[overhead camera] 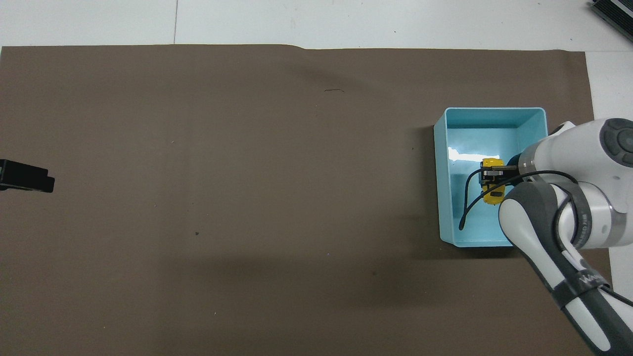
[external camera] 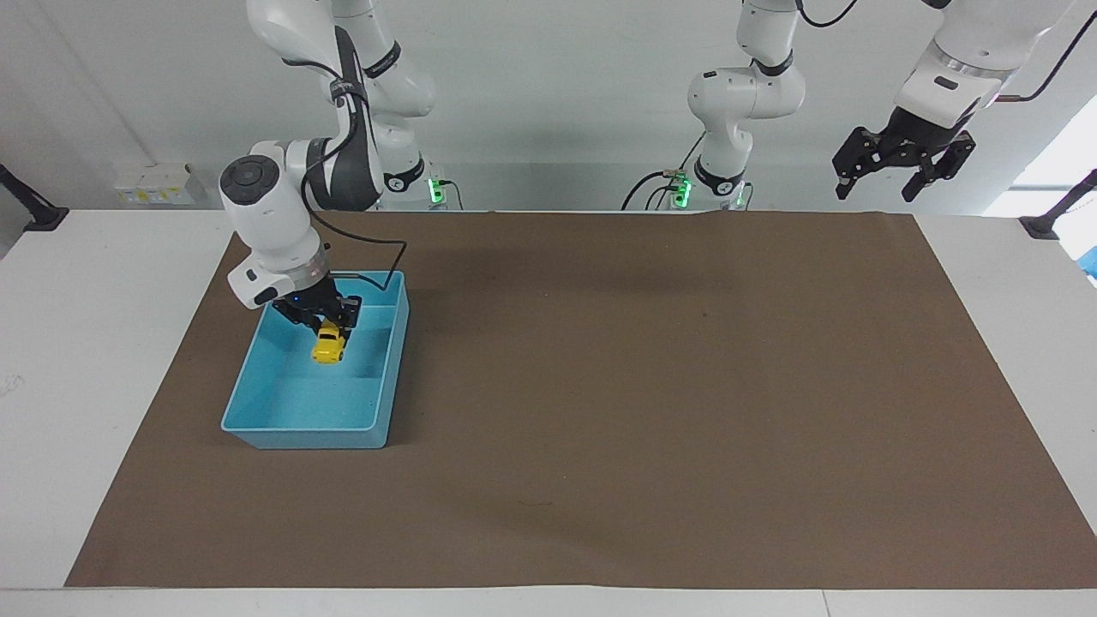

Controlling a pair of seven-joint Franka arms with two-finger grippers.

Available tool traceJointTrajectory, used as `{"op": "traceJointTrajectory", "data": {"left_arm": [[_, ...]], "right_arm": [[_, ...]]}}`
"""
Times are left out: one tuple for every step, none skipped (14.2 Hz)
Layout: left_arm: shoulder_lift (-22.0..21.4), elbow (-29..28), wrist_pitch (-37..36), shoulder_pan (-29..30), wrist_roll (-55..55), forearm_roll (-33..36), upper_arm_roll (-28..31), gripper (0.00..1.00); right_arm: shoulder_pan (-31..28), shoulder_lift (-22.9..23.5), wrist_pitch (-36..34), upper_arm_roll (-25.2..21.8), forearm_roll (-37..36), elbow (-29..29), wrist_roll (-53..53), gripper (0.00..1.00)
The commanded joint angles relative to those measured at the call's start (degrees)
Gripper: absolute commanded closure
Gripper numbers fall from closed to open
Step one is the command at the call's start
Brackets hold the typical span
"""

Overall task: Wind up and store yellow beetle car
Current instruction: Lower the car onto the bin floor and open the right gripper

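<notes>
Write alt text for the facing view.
The right gripper holds a tiny bright-yellow beetle-shaped toy car about level with the rim of an open light-blue plastic bin on a brown mat. The left gripper waits open, raised above the mat's corner by the robots.

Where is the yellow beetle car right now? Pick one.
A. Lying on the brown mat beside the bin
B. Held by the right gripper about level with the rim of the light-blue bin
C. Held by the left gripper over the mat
B: the right gripper is shut on the yellow beetle car, about level with the rim of the light-blue bin.
</notes>
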Motion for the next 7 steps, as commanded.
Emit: {"op": "traceJointTrajectory", "data": {"left_arm": [[-1.4, -1.1, -0.6, 0.6, 0.2, -0.5, -0.3, 0.00], [-1.4, -1.1, -0.6, 0.6, 0.2, -0.5, -0.3, 0.00], [-1.4, -1.1, -0.6, 0.7, 0.2, -0.5, -0.3, 0.00], [-1.4, -1.1, -0.6, 0.7, 0.2, -0.5, -0.2, 0.00], [-1.4, -1.1, -0.6, 0.7, 0.2, -0.5, -0.2, 0.00], [-1.4, -1.2, -0.6, 0.6, 0.2, -0.5, -0.3, 0.00], [-1.4, -1.1, -0.6, 0.6, 0.2, -0.5, -0.3, 0.00]], "right_arm": [[-1.7, -0.5, 5.3, 0.5, -0.3, -4.0, -2.7, 1.00], [-1.7, 0.0, 6.6, 0.5, -0.3, -4.9, -2.7, 1.00], [-1.7, 0.1, 7.0, 0.5, -0.3, -5.6, -3.3, 1.00], [-1.7, 0.4, 7.9, 0.5, -0.3, -6.3, -4.0, 1.00], [-2.1, 0.7, 9.3, 0.5, -0.3, -7.0, -4.2, 1.00], [-2.5, 1.4, 10.7, 0.5, -0.3, -7.6, -4.3, 1.00], [-2.6, 2.2, 12.5, 0.5, -0.3, -8.0, -4.4, 1.00]]}}
